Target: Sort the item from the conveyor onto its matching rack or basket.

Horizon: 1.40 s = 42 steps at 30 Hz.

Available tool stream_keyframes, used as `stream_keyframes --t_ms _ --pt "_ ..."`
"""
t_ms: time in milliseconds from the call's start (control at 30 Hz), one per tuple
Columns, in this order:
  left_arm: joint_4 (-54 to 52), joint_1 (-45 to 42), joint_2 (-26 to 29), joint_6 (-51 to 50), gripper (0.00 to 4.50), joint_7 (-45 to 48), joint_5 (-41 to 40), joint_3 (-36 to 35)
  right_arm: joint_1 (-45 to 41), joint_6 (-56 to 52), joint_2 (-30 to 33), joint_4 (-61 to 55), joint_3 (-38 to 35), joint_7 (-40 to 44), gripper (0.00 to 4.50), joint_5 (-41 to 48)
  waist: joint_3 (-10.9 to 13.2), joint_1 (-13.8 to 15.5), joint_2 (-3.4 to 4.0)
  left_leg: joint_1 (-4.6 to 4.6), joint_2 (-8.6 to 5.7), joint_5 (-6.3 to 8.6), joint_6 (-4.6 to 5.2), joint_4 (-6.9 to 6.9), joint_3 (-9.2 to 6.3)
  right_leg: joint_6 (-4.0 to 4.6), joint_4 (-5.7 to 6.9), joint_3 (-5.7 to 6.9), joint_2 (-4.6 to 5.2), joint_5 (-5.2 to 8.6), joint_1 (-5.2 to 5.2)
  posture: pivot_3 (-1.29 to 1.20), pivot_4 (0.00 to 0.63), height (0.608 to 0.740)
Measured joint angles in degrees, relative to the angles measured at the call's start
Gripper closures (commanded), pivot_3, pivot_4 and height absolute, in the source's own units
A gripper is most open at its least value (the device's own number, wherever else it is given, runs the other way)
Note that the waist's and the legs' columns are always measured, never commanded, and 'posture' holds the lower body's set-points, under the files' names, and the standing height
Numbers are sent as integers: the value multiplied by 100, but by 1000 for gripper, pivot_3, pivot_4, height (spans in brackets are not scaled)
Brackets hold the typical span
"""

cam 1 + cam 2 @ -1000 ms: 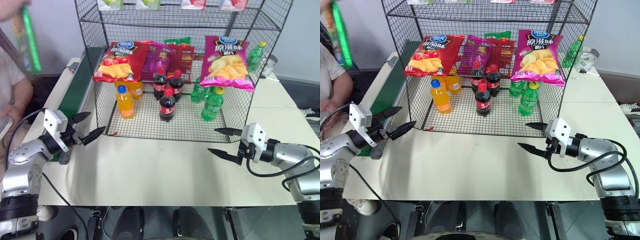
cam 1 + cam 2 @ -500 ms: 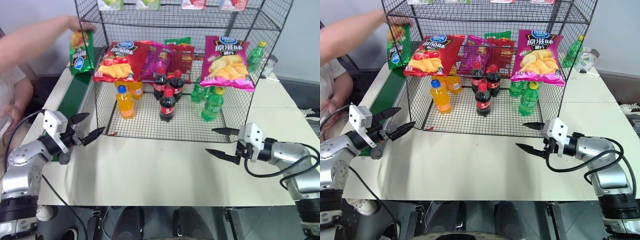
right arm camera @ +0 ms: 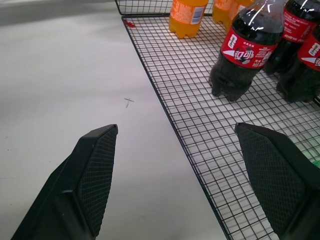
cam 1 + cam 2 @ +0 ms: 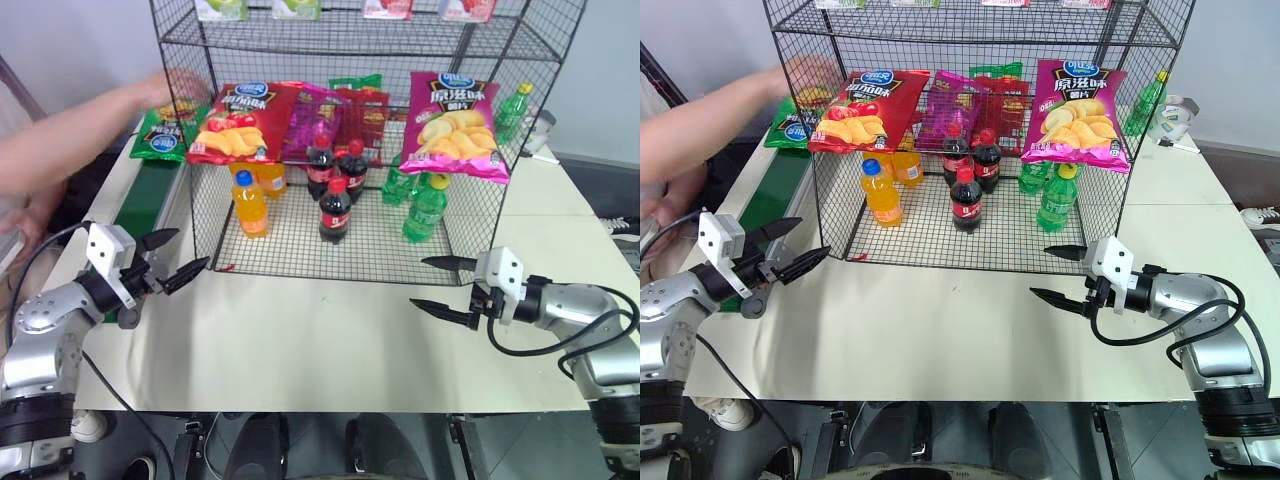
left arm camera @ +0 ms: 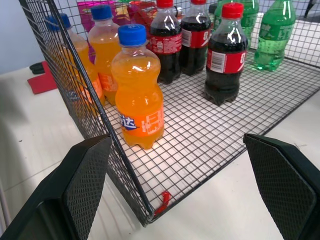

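Note:
The item, a glossy green crisp bag [image 4: 163, 131], lies at the far end of the conveyor [image 4: 148, 195], a dark green belt along the table's left side. A person's hand [image 4: 178, 86] rests on the bag's top. The black wire rack [image 4: 290, 245] stands in the middle, behind both arms. My left gripper [image 4: 193, 248] is open and empty near the rack's front left corner, well short of the bag. My right gripper [image 4: 418, 282] is open and empty in front of the rack's right side. In the wrist views the left gripper [image 5: 176, 139] and right gripper [image 3: 176, 127] each face the rack's bottom tier.
A red crisp bag [image 4: 235, 122] and a pink crisp bag [image 4: 455, 110] hang on the rack's front. Orange [image 4: 250, 203], cola [image 4: 335, 210] and green bottles [image 4: 425, 208] stand on its bottom tier. The person's arm [image 4: 90, 125] reaches over the belt. Pale table [image 4: 320, 340] lies between my arms.
The person's arm has brought the green bag down from beside the rack's upper left and laid it on the belt's far end. Both of my grippers have stayed still.

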<state>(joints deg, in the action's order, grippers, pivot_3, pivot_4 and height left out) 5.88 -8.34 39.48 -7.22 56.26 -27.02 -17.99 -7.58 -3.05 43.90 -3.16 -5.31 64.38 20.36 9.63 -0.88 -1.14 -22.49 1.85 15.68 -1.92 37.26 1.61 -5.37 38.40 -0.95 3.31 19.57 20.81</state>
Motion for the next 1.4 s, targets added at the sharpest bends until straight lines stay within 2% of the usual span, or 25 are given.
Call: stream_keyframes --t_ms 367,633,700,933,1067,1300,1400 --pt "-223 131 -4 -84 0 -134 -371 -517 -241 -173 -110 -22 59 -46 594 123 0 -6 0 0 1 0 0 -1 0 0 -1 0 1 0 0 0 150 739" --pt "-698 871 23 66 0 -403 -274 -872 -286 -858 -253 -483 109 25 594 616 0 -14 0 0 3 0 0 -3 -1 0 -1 -1 3 0 1 0 150 739" --pt "-755 1025 67 160 0 -453 -211 -1013 -310 -1048 -277 -645 213 74 51 772 0 -12 0 0 3 0 0 -4 -1 1 -2 0 4 0 1 0 150 739" --pt "-814 1599 319 530 0 -770 203 -1686 -485 -1615 -684 -1167 799 91 9 1088 0 -24 0 0 2 0 0 -11 -2 2 -5 0 8 1 5 0 150 739" --pt "-832 2085 349 1105 0 -895 757 -1736 -724 -2050 -750 -1312 1044 118 9 1263 -1 -17 -2 0 -1 2 2 -10 -2 3 -12 1 17 0 2 0 150 739" --pt "-559 2866 804 3383 0 -1018 2212 -1947 -1229 -2179 -1221 -1296 1296 71 9 1315 -2 -32 -2 -2 -1 3 1 -28 0 8 -24 1 24 1 11 0 150 739" --pt "-423 3172 825 4172 0 -1247 2693 -2023 -1324 -2160 -1324 -1162 1363 90 9 1281 -2 -39 -2 -12 -1 5 3 -32 2 8 -29 1 27 1 19 0 150 739"
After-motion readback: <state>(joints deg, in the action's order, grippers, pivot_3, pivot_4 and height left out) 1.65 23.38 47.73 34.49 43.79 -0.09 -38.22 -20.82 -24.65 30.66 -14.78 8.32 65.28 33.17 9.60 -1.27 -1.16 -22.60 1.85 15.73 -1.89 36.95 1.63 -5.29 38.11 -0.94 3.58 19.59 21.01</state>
